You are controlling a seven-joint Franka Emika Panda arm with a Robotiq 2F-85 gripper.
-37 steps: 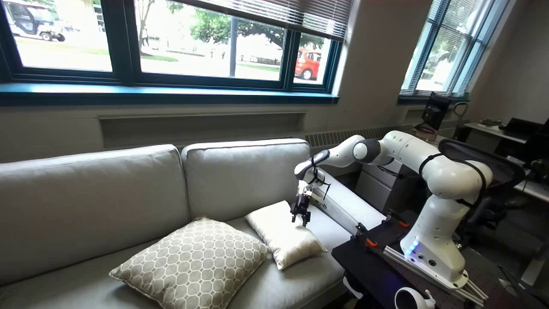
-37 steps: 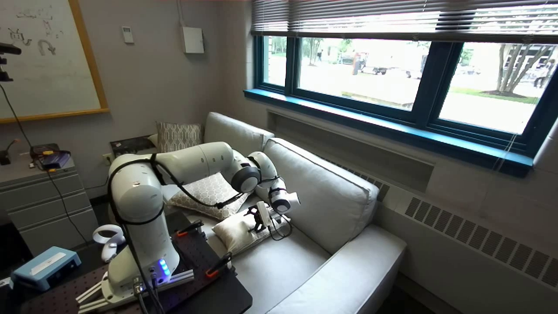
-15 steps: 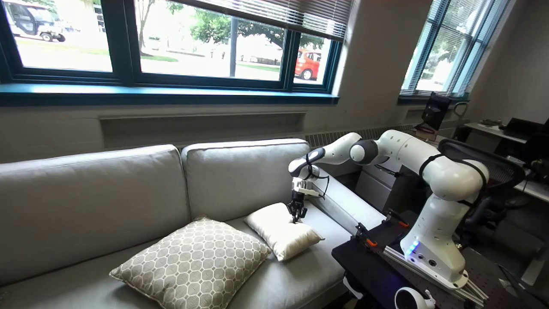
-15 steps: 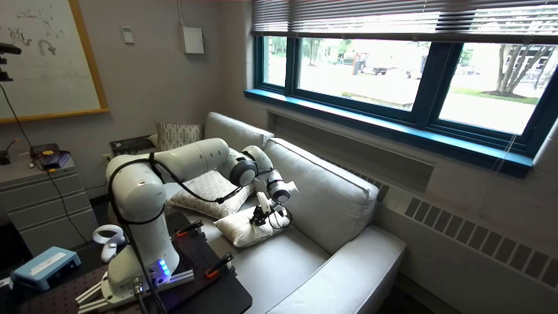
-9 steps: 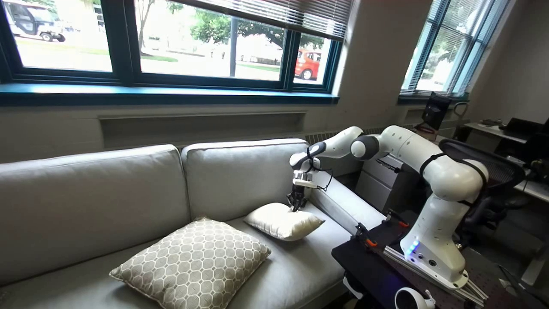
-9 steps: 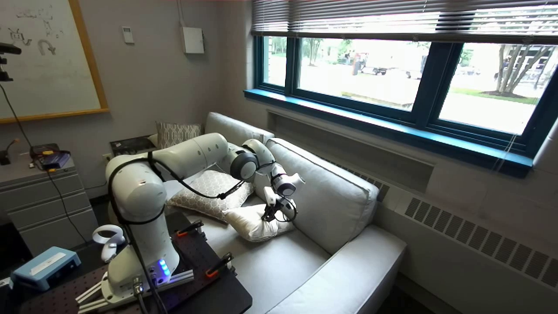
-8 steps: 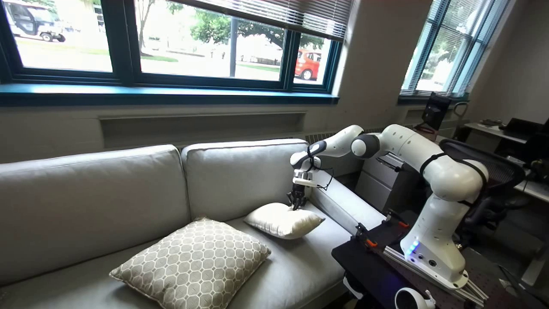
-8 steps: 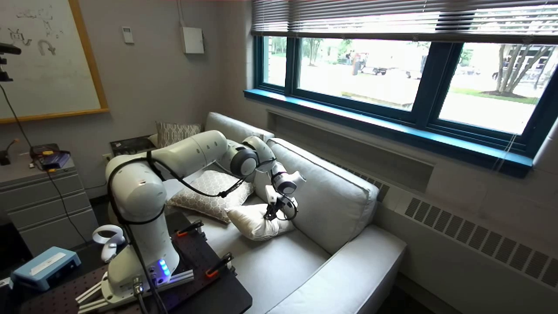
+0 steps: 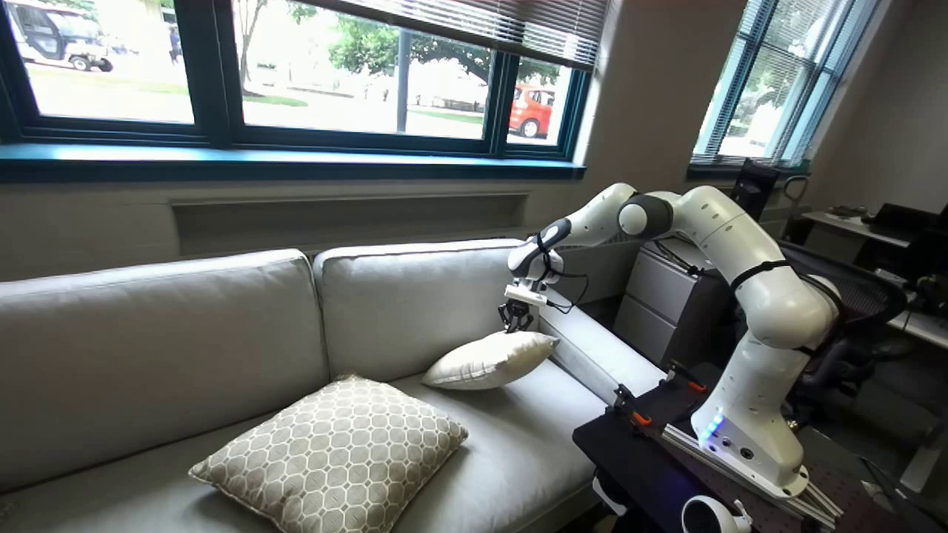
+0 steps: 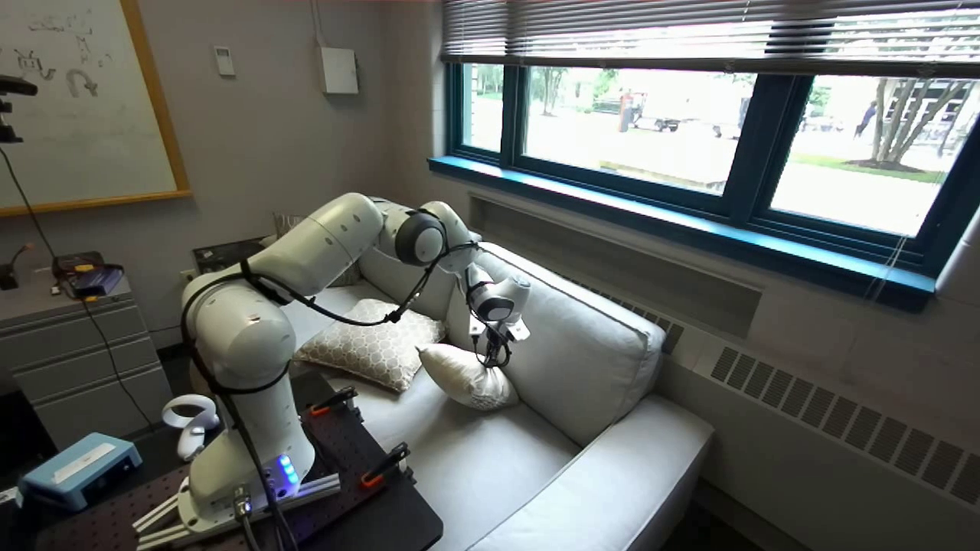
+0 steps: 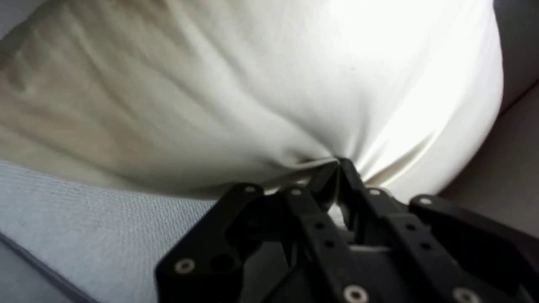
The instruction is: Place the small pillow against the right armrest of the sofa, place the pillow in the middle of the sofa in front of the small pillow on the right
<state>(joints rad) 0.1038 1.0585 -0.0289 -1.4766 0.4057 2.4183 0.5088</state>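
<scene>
No lettering can be read anywhere, the marked whiteboard (image 10: 84, 134) included.

From well apart, both exterior views look down, sharing the claw (image 9: 510, 329) and the sofa (image 9: 415, 311); in an exterior view, the window (image 9: 363, 81) is beyond the claw. The wrist view looks closely along it, onto the small pillow (image 11: 252, 97).

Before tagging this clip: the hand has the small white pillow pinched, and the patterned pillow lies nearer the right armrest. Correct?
No: in both exterior views the small white pillow is nearer the right armrest, not the patterned pillow. The hand does pinch the small one.
</scene>
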